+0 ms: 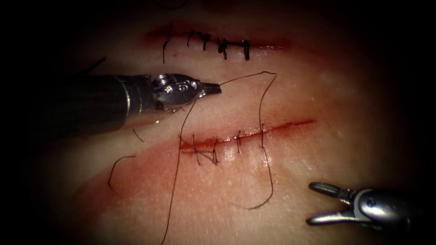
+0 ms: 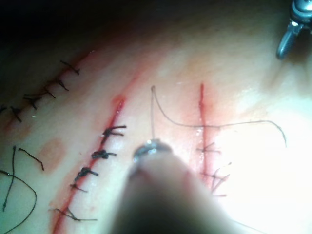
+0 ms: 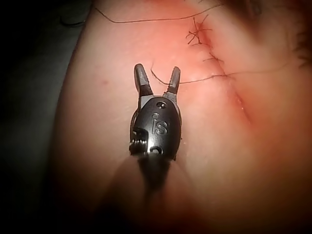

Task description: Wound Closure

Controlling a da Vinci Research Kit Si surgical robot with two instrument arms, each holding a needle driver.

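Observation:
My left tool (image 1: 216, 89) comes in from the left above the open cut (image 1: 277, 127), its jaws shut on the thread (image 1: 261, 104). From the jaws the thread arcs right, drops through the cut's edges at the rightmost stitch (image 1: 262, 136) and loops on the tissue (image 1: 318, 90) below. Another strand (image 1: 175, 181) trails down from the tool. My right tool (image 1: 312, 203) hovers at the lower right, jaws open, holding nothing. Close up, the left tool (image 2: 152, 145) holds the thread (image 2: 175, 122). The right tool (image 3: 157, 69) is spread over a strand of thread (image 3: 204, 78) lying on the tissue.
Several stitches (image 1: 213, 147) close the left part of the cut. A second, fully stitched cut (image 1: 222, 44) lies above it. A loose curved thread end (image 1: 113, 170) rests on the tissue at the lower left. Red fluid stains the cut's edges.

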